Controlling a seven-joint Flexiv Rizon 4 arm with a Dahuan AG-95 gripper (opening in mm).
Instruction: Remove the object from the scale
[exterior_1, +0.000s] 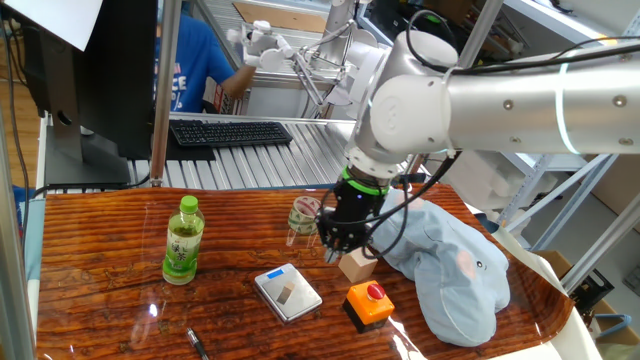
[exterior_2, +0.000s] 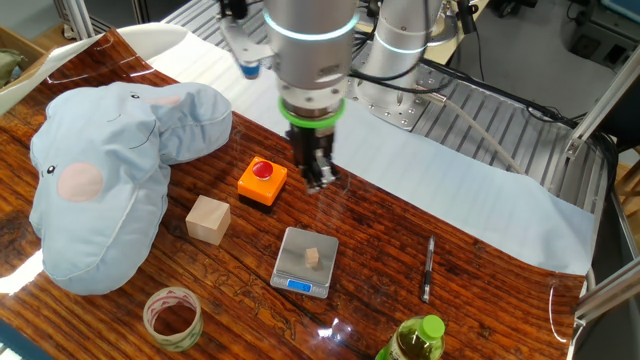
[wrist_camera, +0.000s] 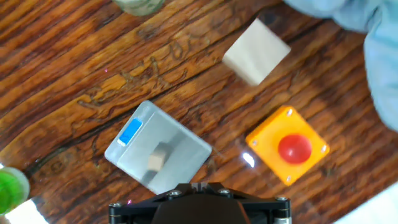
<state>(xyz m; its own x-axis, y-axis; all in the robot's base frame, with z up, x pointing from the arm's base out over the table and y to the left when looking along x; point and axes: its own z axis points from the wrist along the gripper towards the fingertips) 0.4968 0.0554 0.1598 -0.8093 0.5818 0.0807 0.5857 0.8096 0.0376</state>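
The scale (exterior_2: 293, 258) is a flat silver plate with a light-blue display at its near end. It also shows in both fixed views (exterior_1: 301, 299) and in the hand view (wrist_camera: 178, 145). The object (exterior_2: 313, 256), a tiny tan block, rests on the plate, and shows in both fixed views (exterior_1: 285, 293) and in the hand view (wrist_camera: 157, 160). My gripper (exterior_2: 320, 183) hangs above the table just beyond the scale, beside the orange box. Its fingers are together and hold nothing. It also shows in both fixed views (exterior_1: 335, 245) and at the bottom edge of the hand view (wrist_camera: 198, 185).
An orange box with a red button (exterior_2: 262, 181) and a larger tan cube (exterior_2: 208, 219) lie near the scale. A blue plush elephant (exterior_2: 110, 170), a tape roll (exterior_2: 173, 315), a green bottle (exterior_2: 412, 340) and a pen (exterior_2: 428, 268) are around.
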